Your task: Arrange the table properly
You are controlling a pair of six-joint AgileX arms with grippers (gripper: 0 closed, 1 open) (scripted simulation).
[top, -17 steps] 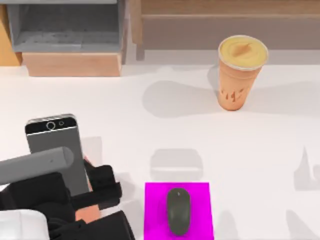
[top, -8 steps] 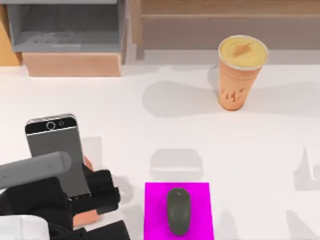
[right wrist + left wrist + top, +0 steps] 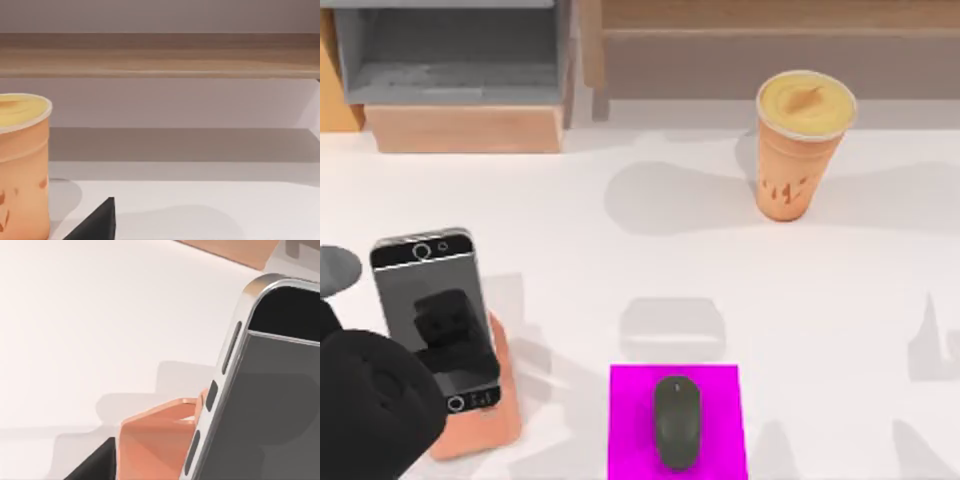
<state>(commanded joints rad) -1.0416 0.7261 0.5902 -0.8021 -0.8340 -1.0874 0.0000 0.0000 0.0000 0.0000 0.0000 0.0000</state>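
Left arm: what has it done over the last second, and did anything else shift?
The left arm has drawn back toward the table's near-left corner, and its fingers, which flanked the phone, are gone from its sides. The phone leans on its orange stand, unmoved. The cup, mouse and pink pad stayed put.

One phone (image 3: 432,310), one stand (image 3: 480,425), one mouse (image 3: 677,421), one pad (image 3: 630,400), one cup (image 3: 800,145).

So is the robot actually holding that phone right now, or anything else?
No, it holds nothing. The left arm sits beside the phone, which leans on its orange stand; no fingers are seen on it.
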